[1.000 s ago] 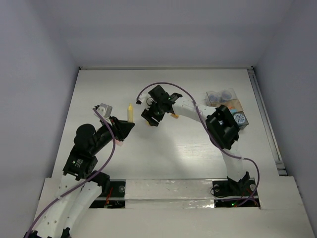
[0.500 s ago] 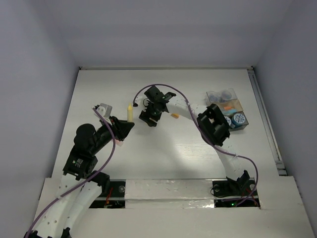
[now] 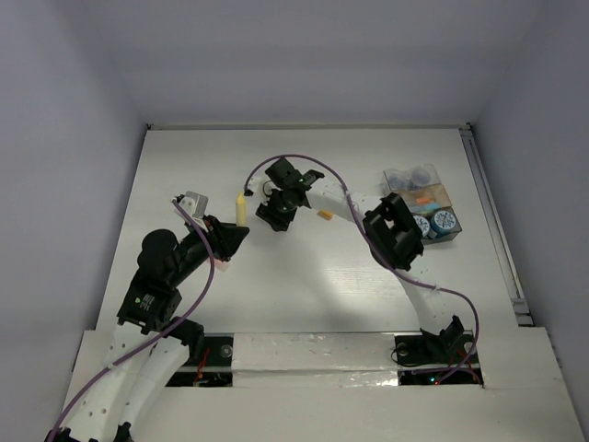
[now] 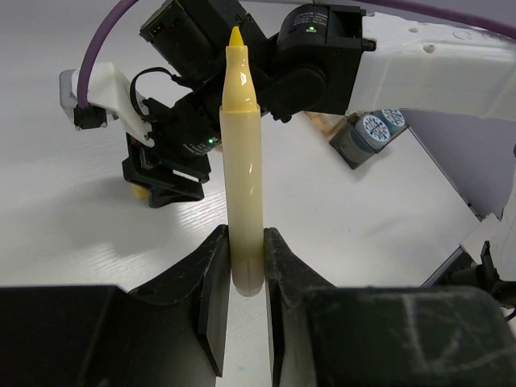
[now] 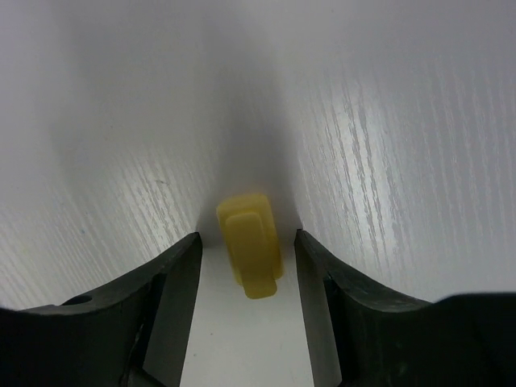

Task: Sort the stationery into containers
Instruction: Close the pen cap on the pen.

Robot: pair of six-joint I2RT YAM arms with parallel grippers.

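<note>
Hanging low over the white table (image 3: 202, 166), the right gripper (image 5: 247, 235) has its two fingers apart. A small yellow plastic piece (image 5: 250, 250) lies flat on the table right between them. One finger stands at 9 o'clock of the piece and the other at 3 o'clock. A thin gap shows on each side, so nothing is squeezed yet.

In the wrist view the long side of the piece runs from 12 o'clock to 6 o'clock, the same way as the gap between the fingers. The fingers would close on its two long sides, which I think is a good way to grab it. From above, the piece is hidden under the gripper.

The left gripper (image 4: 244, 242) is clamped tight on a stubby yellow pen (image 4: 242, 137), which stands straight up with its tip on top. This gripper is near, at about 8 o'clock of the right one, but it is busy. So the right arm is the one for this piece.

The tan and clear box containers (image 3: 448, 195) sit well apart, at 3 o'clock of the right gripper. A tiny orange piece (image 3: 324, 215) lies on the table between them. The next job, I think, is to pinch, lift and carry toward 3 o'clock. The piece is small and could slip.
</note>
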